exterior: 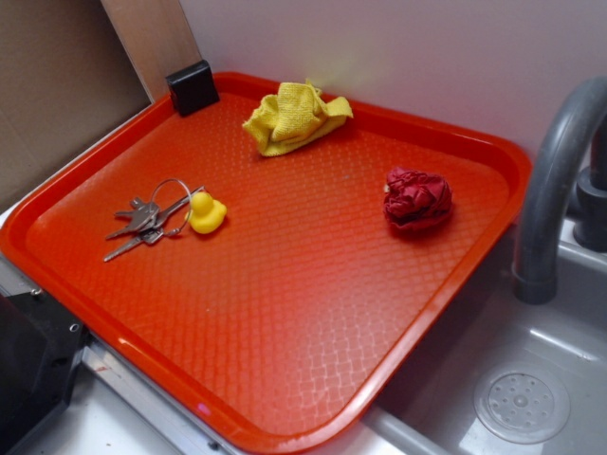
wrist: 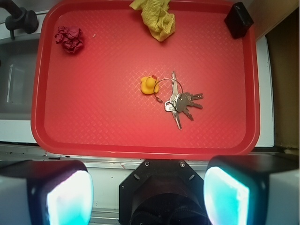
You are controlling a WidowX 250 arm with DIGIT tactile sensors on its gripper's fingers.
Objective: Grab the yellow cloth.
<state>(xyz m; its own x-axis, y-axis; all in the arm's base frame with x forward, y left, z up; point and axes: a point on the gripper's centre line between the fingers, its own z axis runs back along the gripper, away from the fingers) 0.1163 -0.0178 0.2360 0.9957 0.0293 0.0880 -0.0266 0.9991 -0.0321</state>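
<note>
Gripper [wrist: 147,197] seen only in the wrist view: two pale-glowing finger pads [wrist: 68,199] at the bottom corners, spread wide with nothing between them, hanging high above and just off the near rim of the red tray [wrist: 140,151]. Judged a start pose, pulled back so the wrist camera takes in the whole tray before a reach. Taking the tray as landmark: nearest the gripper, about tray centre, a small rubber duck [wrist: 148,85] ringed to a bunch of keys [wrist: 180,103], lying flat. Dark red cloth wad [wrist: 69,38] sits toward the tray's far corner on the sink side, by the grey faucet [exterior: 555,190]. Black block [wrist: 238,20] rests on the opposite far corner. Yellow cloth [wrist: 158,18] lies bunched against the tray's far rim, roughly mid-rim, part draped over the edge by the wall; exterior view shows it loosely folded with raised ridges [exterior: 296,116], which should offer a pinch point. Relative to the gripper it is well apart, the full tray depth ahead and near the centreline, beyond duck and keys. Reach not yet begun.
</note>
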